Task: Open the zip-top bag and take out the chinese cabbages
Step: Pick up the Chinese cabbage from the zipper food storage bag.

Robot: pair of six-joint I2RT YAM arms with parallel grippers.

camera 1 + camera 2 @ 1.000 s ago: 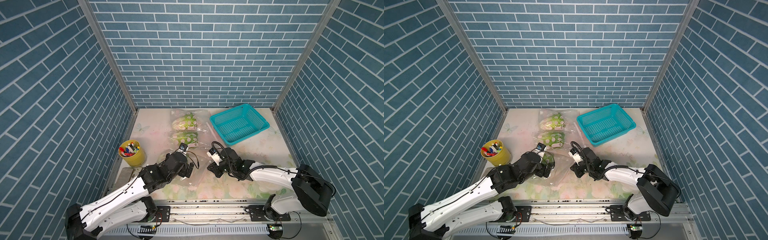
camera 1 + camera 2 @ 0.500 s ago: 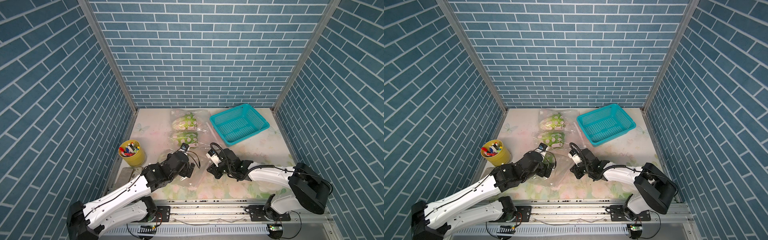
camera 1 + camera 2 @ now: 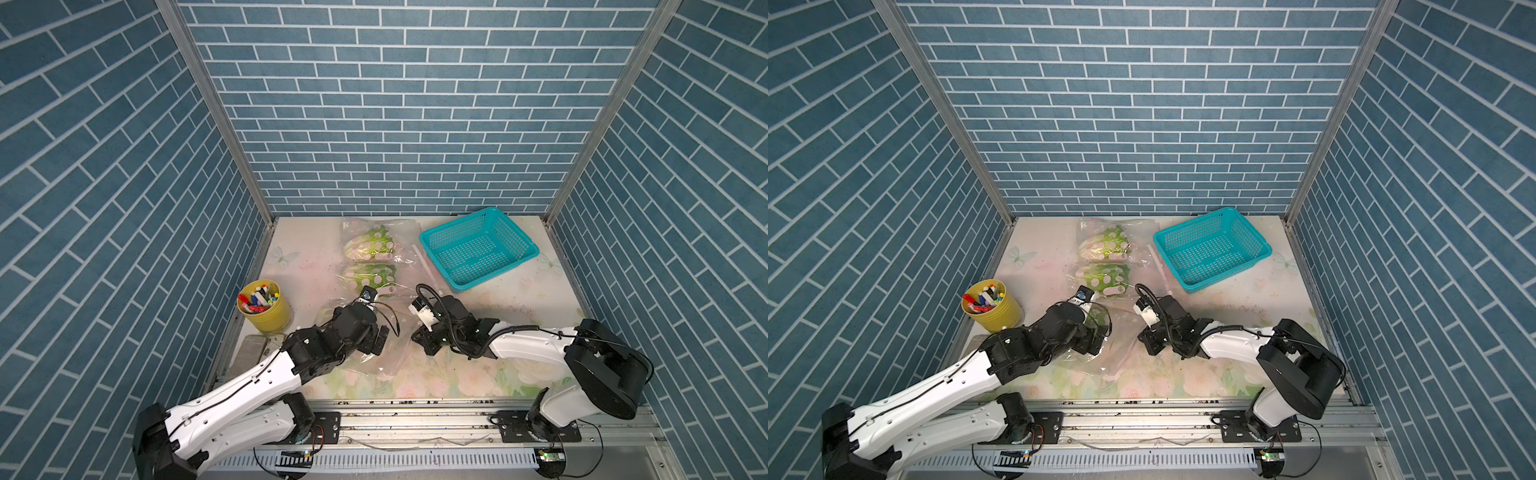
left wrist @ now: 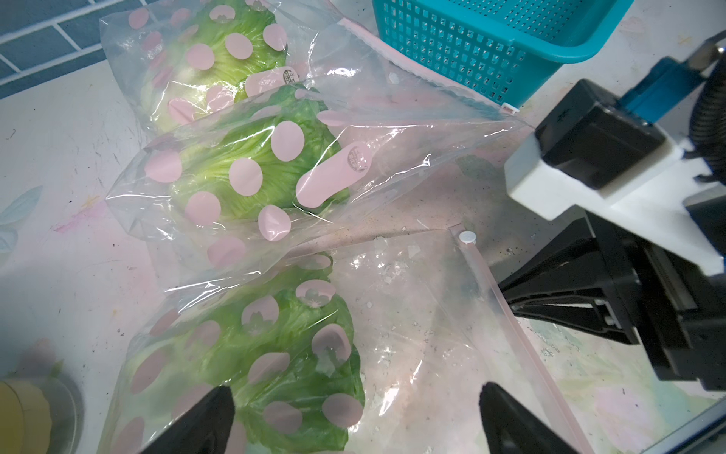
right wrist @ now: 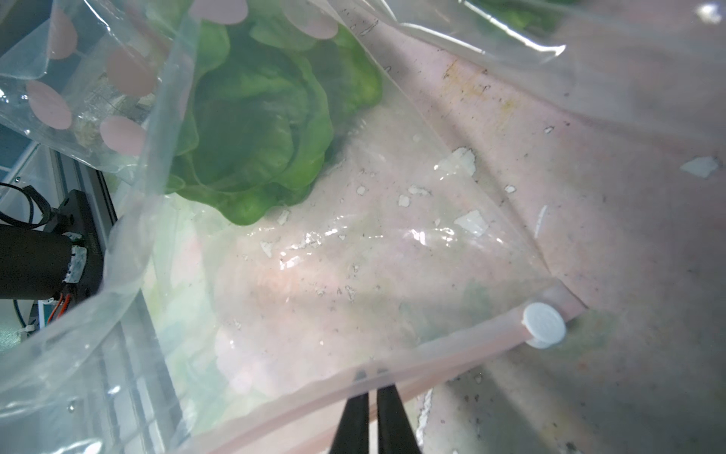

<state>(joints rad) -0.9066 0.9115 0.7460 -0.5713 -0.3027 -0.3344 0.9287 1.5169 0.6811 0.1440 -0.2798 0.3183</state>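
In a top view the zip-top bag (image 3: 388, 362) lies at the teal basket's (image 3: 478, 253) 8 o'clock, between left gripper (image 3: 380, 338) and right gripper (image 3: 419, 337); two bagged chinese cabbages (image 3: 371, 246) sit at its 12 o'clock; left wrist view: left jaws spread wide over a third cabbage (image 4: 290, 353) inside the bag; right wrist view: right jaws pinch the bag's pink zip strip (image 5: 451, 351).

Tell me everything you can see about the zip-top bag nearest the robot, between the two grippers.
The zip-top bag is clear, crinkled plastic lying on the floral table, pink-dotted around the one green chinese cabbage inside. Its pale pink zip strip ends in a white round tab. The right gripper pinches the strip; the open left gripper hovers above the cabbage end. A neighbouring bag overlaps it.
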